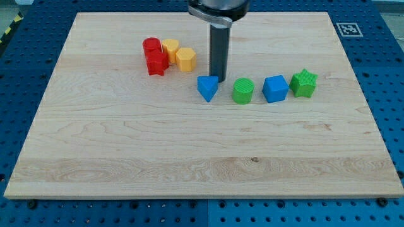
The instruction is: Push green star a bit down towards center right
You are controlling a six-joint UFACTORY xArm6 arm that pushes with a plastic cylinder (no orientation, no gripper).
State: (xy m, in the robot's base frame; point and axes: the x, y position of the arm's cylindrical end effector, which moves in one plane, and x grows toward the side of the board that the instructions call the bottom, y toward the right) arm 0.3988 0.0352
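The green star (304,82) lies at the view's right, at the right end of a row of blocks. Beside it to the left is a blue cube (275,88), then a green cylinder (243,91), then a blue triangular block (207,87). My tip (218,78) stands just above and right of the blue triangular block, touching or almost touching it, far left of the green star.
A cluster at the view's upper left holds a red cylinder (151,46), a red star-like block (156,62), a yellow block (170,48) and a yellow hexagonal block (185,59). The wooden board (202,157) lies on a blue perforated table.
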